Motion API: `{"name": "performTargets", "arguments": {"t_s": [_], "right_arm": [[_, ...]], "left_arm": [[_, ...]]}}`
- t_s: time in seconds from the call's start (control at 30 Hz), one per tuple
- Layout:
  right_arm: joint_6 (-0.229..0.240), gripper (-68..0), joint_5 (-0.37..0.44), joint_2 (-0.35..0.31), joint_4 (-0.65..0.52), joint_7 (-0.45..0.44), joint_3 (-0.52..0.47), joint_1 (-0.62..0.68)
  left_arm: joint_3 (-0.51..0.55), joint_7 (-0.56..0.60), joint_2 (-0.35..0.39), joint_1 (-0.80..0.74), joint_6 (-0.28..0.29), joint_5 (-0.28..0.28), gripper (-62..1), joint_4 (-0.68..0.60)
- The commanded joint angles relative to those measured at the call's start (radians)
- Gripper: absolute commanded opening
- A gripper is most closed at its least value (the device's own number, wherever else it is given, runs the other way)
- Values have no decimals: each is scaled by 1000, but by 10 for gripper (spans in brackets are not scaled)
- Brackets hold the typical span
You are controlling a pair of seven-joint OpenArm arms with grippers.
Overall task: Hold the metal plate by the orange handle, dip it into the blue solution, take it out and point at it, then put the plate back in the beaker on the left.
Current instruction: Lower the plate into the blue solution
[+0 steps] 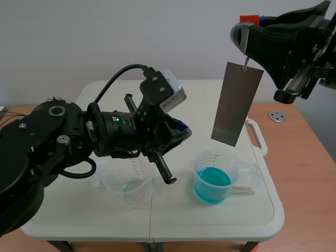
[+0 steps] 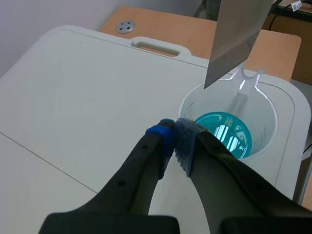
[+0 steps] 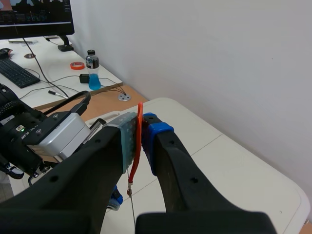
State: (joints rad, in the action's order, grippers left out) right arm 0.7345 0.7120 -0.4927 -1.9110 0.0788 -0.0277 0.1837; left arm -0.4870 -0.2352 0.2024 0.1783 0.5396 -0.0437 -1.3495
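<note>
Now the right gripper (image 1: 245,38) is raised at the far right of the scene, and its two pads pinch the thin orange handle (image 3: 139,141) between them. From the lower end of the handle a small wire hook goes down to the top edge of the metal plate (image 1: 237,103). The plate hangs free in the air. Its long axis is almost vertical, only a little tilted: the top end is more to the right, and the lower short edge points down and slightly to the left.

This lower edge is above the beaker (image 1: 223,155) that holds the blue solution (image 1: 211,182), and it does not touch the rim or the liquid. This beaker stands on the right half of the white table (image 1: 210,223).

The left gripper (image 1: 182,132) is closed on nothing, with its pads pressed together. It points to the right, toward the lower part of the plate, near it but apart. The second beaker (image 1: 128,186), clear, stands near and to the left, under the left arm.
</note>
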Motion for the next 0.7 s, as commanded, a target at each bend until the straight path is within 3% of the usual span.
{"name": "performTargets", "arguments": {"t_s": [0.0,0.13,0.37,0.5,0.67], "right_arm": [[11,-664,19,-2,-14,-15,-4,-12],[11,-664,19,-2,-14,-15,-4,-12],[11,-664,19,0,-14,-14,-4,-13],[11,-664,18,0,-14,-10,-4,-12],[11,-664,18,0,-10,-2,2,-12]], "left_arm": [[-8,10,-3,8,-2,-11,-579,-16],[-7,10,-3,8,-10,-11,-579,-16],[48,13,11,-3,-92,-12,-579,-31],[133,25,71,-78,-161,-12,-579,-113],[289,37,198,-235,-266,-13,-579,-237]]}}
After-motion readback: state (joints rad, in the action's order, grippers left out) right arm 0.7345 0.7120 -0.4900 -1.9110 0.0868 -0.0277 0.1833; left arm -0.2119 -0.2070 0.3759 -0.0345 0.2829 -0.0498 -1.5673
